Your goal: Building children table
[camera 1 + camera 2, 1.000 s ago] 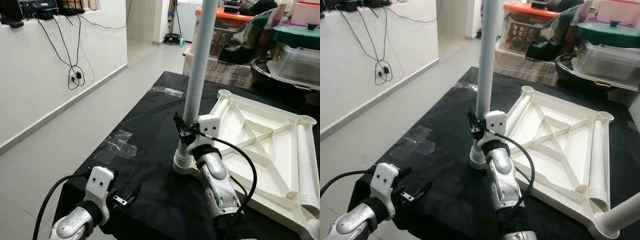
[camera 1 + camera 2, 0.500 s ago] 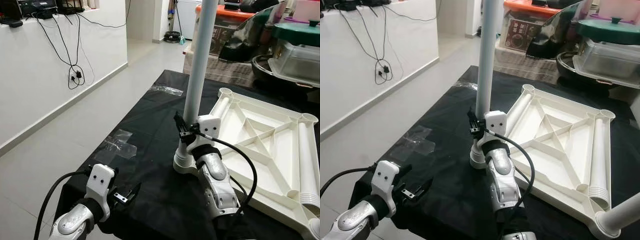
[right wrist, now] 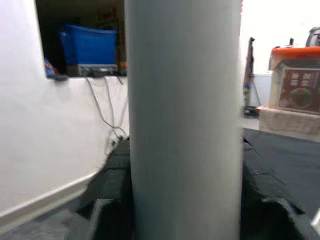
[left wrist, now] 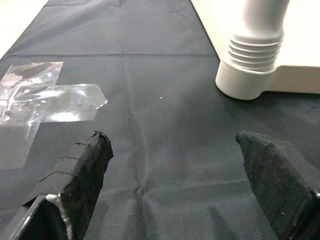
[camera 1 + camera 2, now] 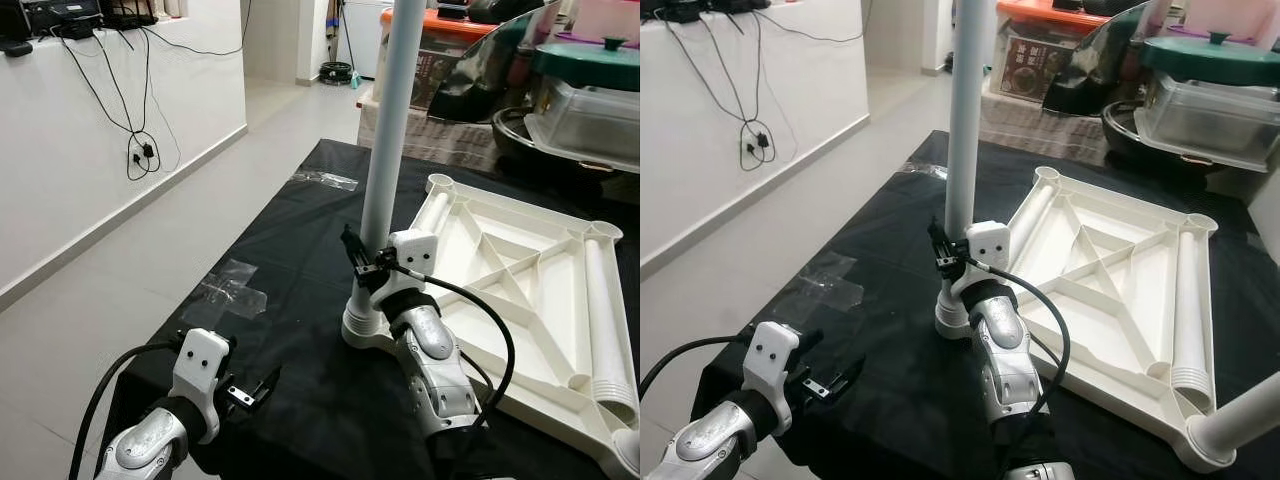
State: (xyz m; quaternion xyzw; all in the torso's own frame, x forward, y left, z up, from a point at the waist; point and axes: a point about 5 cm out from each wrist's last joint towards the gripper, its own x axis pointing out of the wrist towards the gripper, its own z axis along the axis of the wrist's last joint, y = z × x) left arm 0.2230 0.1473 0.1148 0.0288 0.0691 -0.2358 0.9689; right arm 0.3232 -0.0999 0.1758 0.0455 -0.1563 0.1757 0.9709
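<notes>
- right gripper (image 5: 357, 262) is clamped around the white table leg (image 5: 388, 120), low on the shaft
- the leg stands upright in the near-left corner socket of the upturned white tabletop (image 5: 520, 290)
- tabletop rests on a black cloth (image 5: 300, 230)
- left gripper (image 4: 175, 185) hovers low over the cloth's near corner, fingers spread, holding nothing
- clear tape (image 4: 45, 100) lies beside it

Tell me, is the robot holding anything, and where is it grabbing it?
Yes. The right gripper is shut on the upright white table leg, low down, just above its threaded end in the tabletop's corner socket. The left gripper is open, holding nothing.
</notes>
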